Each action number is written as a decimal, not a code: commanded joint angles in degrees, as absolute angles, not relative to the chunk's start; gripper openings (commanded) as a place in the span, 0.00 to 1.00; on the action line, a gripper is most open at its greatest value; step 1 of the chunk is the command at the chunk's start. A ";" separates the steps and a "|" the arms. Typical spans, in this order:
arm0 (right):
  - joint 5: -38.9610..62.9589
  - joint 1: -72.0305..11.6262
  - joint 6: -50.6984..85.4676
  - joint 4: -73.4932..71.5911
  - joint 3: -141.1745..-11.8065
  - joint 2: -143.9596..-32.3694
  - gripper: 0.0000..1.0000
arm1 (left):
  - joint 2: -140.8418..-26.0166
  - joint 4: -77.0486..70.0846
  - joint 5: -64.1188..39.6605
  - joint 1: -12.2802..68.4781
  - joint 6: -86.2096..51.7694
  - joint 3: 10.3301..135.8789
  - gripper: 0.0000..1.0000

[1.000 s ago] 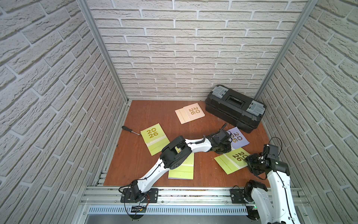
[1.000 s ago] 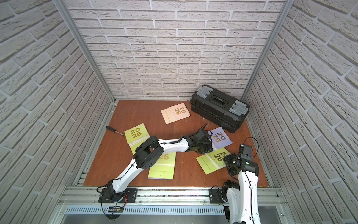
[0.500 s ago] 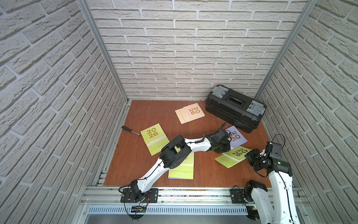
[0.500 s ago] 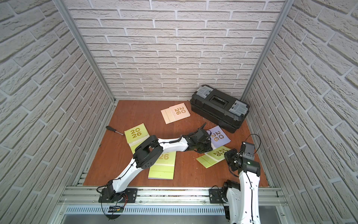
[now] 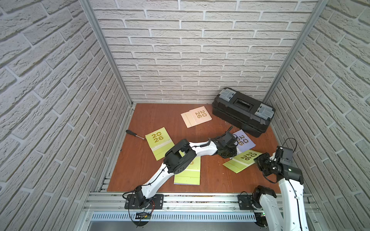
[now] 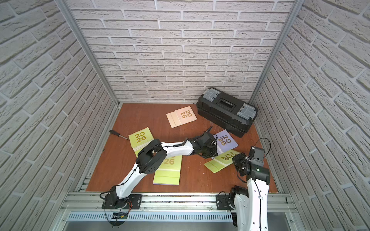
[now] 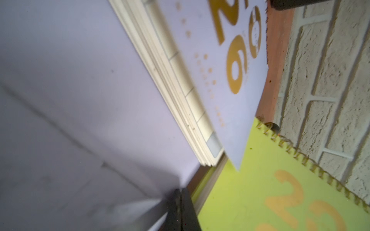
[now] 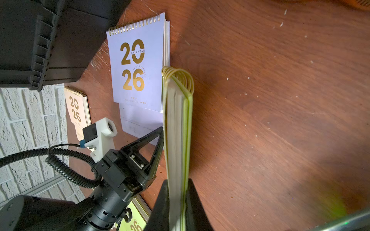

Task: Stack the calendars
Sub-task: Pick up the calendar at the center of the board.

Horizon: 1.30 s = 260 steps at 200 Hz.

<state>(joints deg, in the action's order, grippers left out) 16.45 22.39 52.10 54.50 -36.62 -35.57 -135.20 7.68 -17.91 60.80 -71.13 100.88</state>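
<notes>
My right gripper [image 8: 178, 186] is shut on the edge of a lime green calendar [image 8: 177, 124], which shows in both top views [image 5: 241, 162] [image 6: 221, 162] at the right, its gripped side raised off the table. A lavender calendar [image 5: 244, 141] [image 8: 136, 60] lies just behind it, partly hidden by the green one [image 7: 270, 190]. My left gripper [image 5: 228, 153] [image 7: 181, 200] is shut at the lavender calendar's near flap; it seems to pinch that thin flap. A cream calendar [image 5: 197, 116] lies at the back, and two more green calendars lie left [image 5: 159, 142] and front [image 5: 189, 174].
A black toolbox [image 5: 242, 111] stands in the back right corner, close behind the lavender calendar. A screwdriver [image 5: 134, 134] lies by the left wall. Brick walls close in three sides. My left arm [image 5: 180, 156] reaches across the front green calendar.
My right gripper has closed on the right-hand green calendar's edge and lifted that side. The left gripper has stayed shut by the lavender calendar.
</notes>
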 commanded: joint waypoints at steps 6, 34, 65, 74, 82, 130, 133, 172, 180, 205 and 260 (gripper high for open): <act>16.49 22.13 52.52 54.18 -38.63 -33.34 0.03 | -131.05 9.87 -18.00 59.78 -69.32 100.08 0.00; 16.62 22.15 52.67 54.64 -39.76 -32.35 0.02 | -129.41 10.59 -17.68 59.24 -68.58 99.82 0.00; 14.06 21.75 51.78 58.34 -43.13 -32.37 0.03 | -127.98 11.39 -17.13 58.80 -68.12 99.49 0.00; 13.71 21.67 51.72 58.87 -43.74 -32.08 0.03 | -127.51 11.60 -16.89 58.65 -67.95 99.32 0.00; 13.97 21.67 51.98 58.91 -44.10 -31.77 0.03 | -127.18 11.71 -16.72 58.49 -67.84 98.93 0.00; 18.44 21.18 53.59 55.64 -44.47 -31.11 0.03 | -122.48 11.70 -14.62 56.96 -67.07 94.80 0.00; 18.73 20.99 53.65 55.25 -44.53 -31.05 0.03 | -122.07 11.69 -14.47 56.76 -67.00 94.43 0.00; 22.17 18.97 54.57 50.91 -45.32 -32.36 0.03 | -116.17 13.03 -12.45 54.16 -65.45 89.29 0.00; 22.62 18.04 54.91 50.01 -45.56 -33.11 0.03 | -114.93 13.44 -12.07 53.52 -65.01 88.36 0.00; 21.62 13.09 56.32 46.91 -46.36 -35.60 0.03 | -111.13 14.70 -11.00 51.68 -63.86 85.21 0.00; 16.14 -2.27 60.48 37.06 -46.19 -40.76 0.03 | -101.99 17.19 -8.30 47.63 -62.11 77.76 0.00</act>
<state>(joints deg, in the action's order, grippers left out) 17.34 1.91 57.80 47.29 -44.49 -39.20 -106.43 14.94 -10.85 49.06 -64.05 80.51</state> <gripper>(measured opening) 0.144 0.045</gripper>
